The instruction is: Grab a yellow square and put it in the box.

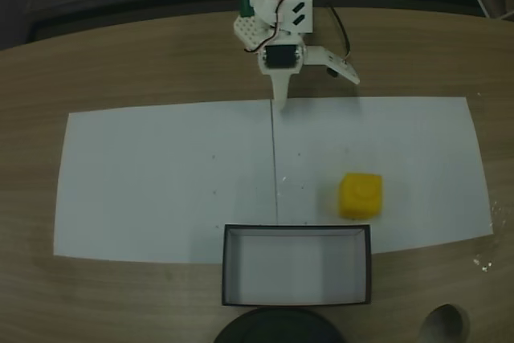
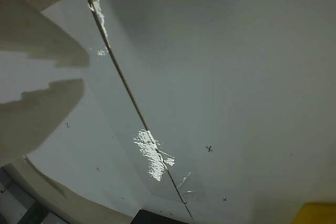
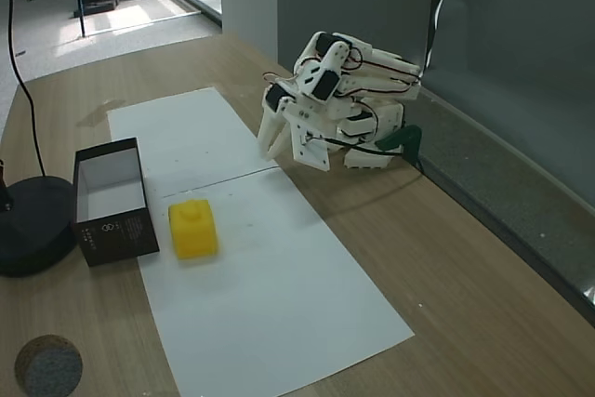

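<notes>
Paper sheets [image 1: 161,182], two white ones laid edge to edge, cover the middle of the wooden table [image 1: 120,62] in both fixed views. The yellow square [image 1: 360,194] sits lower right of centre in a fixed view, on the paper, just above the right end of the box [image 1: 296,232] and near it, not touching. The black-walled box lies at the bottom centre, its white inside facing up. The white arm is folded at the top centre, its gripper [image 1: 280,100] pointing down at the paper's far edge, well apart from the cube. In the wrist view the fingers [image 2: 37,106] at the left edge stand narrowly parted, holding nothing; a yellow corner [image 2: 317,213] shows lower right.
</notes>
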Motion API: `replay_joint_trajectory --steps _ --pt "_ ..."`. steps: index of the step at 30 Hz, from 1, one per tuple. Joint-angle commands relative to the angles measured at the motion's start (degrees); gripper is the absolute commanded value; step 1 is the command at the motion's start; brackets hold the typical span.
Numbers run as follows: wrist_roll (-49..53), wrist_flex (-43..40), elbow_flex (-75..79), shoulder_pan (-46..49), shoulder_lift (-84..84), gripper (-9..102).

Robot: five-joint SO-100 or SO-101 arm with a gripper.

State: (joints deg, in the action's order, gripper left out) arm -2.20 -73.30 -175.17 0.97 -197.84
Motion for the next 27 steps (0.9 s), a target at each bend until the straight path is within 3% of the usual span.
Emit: replay_joint_trajectory --steps 1,27 --pt "-0.4 -0.7 3.3 0.0 -1.3 0" --pt "0.1 0.0 3.2 0.0 -1.3 0"
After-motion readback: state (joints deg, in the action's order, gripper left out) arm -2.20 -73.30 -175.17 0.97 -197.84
